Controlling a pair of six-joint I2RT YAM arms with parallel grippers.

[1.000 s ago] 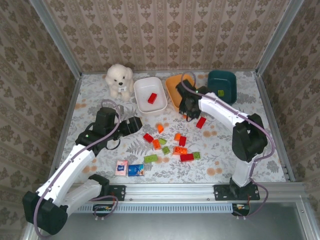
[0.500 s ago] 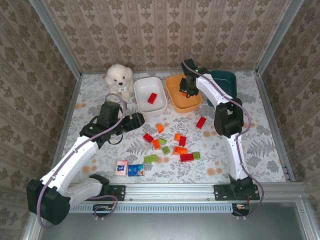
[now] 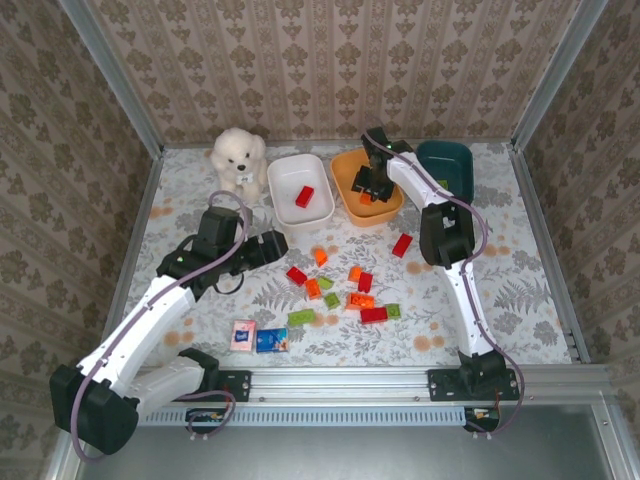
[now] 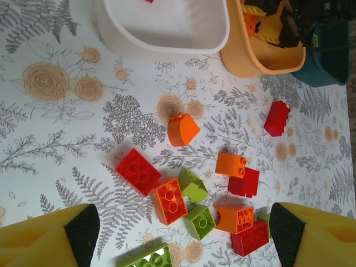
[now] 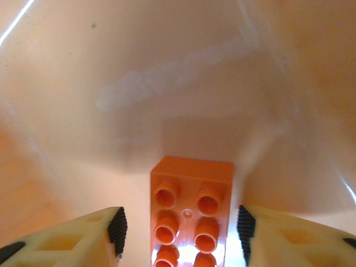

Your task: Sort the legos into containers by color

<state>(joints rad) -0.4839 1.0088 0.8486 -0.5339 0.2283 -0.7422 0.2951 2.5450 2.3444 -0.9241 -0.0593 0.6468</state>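
So the big floral-cloth bench (image 3: 520,300) has three shallow plastic trays lined up at the far side: a white rounded tray (image 3: 275,190), an orange one (image 3: 375,217) and a dark teal one (image 3: 450,165). The white tray has a single red brick (image 3: 305,196) in it.

The right claw (image 5: 181,228) is down inside the orange tray with its fingers spread. A small orange studded brick (image 5: 192,206) lies flat on the tray floor between them, and with a gap on at least one side I'd say it's not pinched. The left claw (image 4: 183,236) is spread wide and holding nothing, hovering over the loose pile of red, orange and lime green bricks (image 3: 345,290) mid-bench. One red brick (image 3: 402,245) sits off on its own, nearer the trays.

Handling-wise I'd guess these bricks are super light, hard and stiff, so no worry about crushing them. The catch is the smooth plastic sides, which can squirt out of a sloppy pinch. I'd grab across the two flat side walls, low down, studs facing up, and go for one at the edge of the pile so the fingers don't shove its neighbours
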